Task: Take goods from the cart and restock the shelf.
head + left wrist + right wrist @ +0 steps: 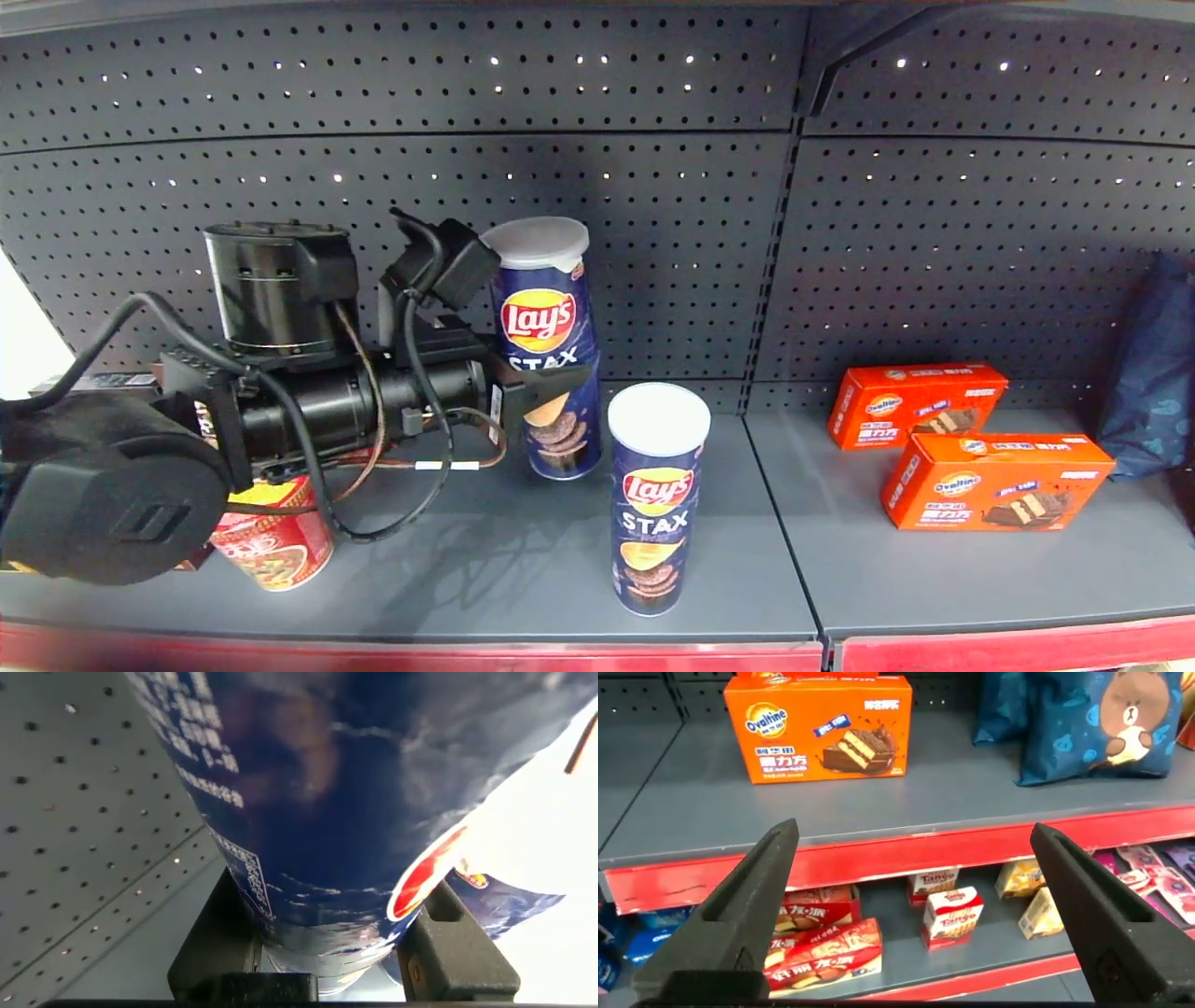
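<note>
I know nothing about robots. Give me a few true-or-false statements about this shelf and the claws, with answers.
1. The left claw grips a blue chip can. True.
2. The second chip can lies on its side. False: it stands upright.
3. Two orange boxes lie on the shelf. True.
4. The right claw holds a box. False: it is open and empty.
</note>
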Controlling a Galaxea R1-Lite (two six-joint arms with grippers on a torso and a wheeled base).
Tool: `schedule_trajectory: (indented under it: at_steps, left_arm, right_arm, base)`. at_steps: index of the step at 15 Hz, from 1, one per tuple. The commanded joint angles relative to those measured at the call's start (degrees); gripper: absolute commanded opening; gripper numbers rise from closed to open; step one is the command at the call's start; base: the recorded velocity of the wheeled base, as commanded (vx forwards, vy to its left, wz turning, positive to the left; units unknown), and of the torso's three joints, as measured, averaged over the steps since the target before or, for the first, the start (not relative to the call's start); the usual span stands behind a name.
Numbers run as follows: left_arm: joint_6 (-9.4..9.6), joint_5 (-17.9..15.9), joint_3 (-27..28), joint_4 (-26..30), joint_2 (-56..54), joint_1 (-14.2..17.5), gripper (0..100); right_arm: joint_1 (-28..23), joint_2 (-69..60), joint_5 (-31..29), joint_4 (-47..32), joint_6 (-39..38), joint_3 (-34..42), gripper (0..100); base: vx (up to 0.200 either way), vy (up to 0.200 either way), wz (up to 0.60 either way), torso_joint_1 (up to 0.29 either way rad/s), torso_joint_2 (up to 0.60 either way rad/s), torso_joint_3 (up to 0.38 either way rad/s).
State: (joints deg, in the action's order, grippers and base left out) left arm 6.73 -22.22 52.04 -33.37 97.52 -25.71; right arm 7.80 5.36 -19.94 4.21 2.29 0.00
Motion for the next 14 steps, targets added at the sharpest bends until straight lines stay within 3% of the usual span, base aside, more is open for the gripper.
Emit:
schedule_trajectory:
  at_steps: [1, 3, 5, 10, 14]
  left_arm:
    - [0.04, -0.01, 3.07, 1.02, 3.55, 1.45, 0]
    - [0.21, -0.80, 5.53, 0.14, 7.42, 1.80, 0]
    - [-0.14, -3.44, 11.59, 0.23, 11.20, 3.30, 0]
    - [0.30, -2.47, 19.33, 0.58, 18.32, 3.39, 0]
    - [3.03, -2.91, 21.79, -0.03, 22.71, 3.56, 0]
  right_arm:
    - [0.02, 0.35, -0.01, 0.01, 0.08, 0.00, 100]
    - [0.02, 0.35, -0.01, 0.01, 0.08, 0.00, 100]
    - [0.02, 0.35, 0.26, 0.01, 1.66, 0.00, 100]
    - [0.02, 0.35, 1.05, 0.01, 1.93, 0.00, 100]
    - [0.02, 0.35, 1.14, 0.01, 1.75, 0.00, 100]
  base:
    - [0.000, 0.000, 0.00, 0.000, 0.00, 0.000]
    - [0.000, 0.000, 0.00, 0.000, 0.00, 0.000]
    - [0.000, 0.000, 0.00, 0.000, 0.00, 0.000]
    - [0.000, 0.000, 0.00, 0.000, 0.00, 0.000]
    - [0.000, 0.000, 0.00, 0.000, 0.00, 0.000]
